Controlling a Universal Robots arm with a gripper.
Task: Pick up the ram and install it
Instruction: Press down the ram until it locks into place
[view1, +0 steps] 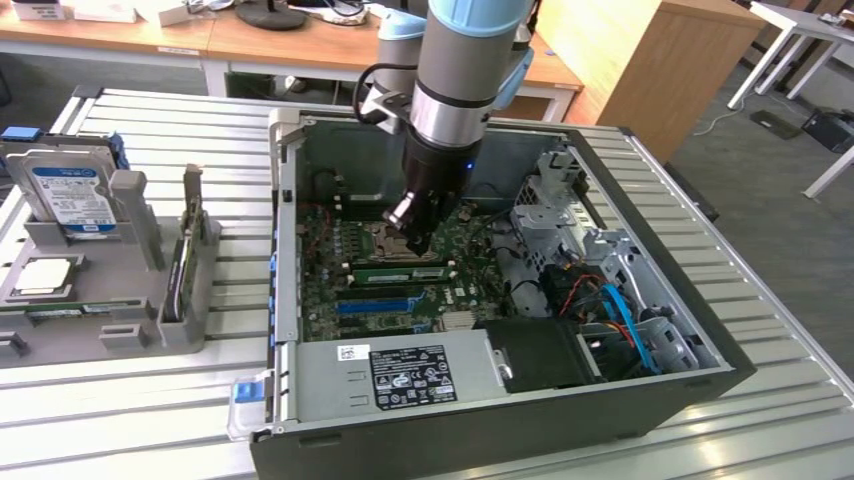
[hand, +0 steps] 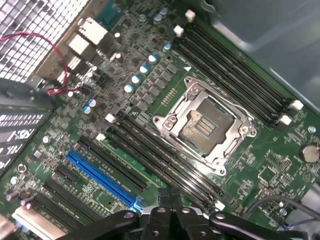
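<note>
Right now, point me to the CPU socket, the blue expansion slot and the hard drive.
CPU socket (hand: 206, 125), wrist view, on the open centre inside its metal frame.
blue expansion slot (hand: 100, 178), wrist view, on the middle of its long blue body.
hard drive (view1: 70, 195), exterior view, on its blue label.

The tabletop (view1: 761, 300) is ribbed, dull silver metal. The computer case (view1: 641, 180) is matt dark metal, its circuit board (hand: 280, 150) glossy green with a shiny steel socket frame (hand: 235, 125) and a bright blue plastic slot (hand: 100, 177). The cabinet (view1: 627, 60) is smooth wood.
</note>
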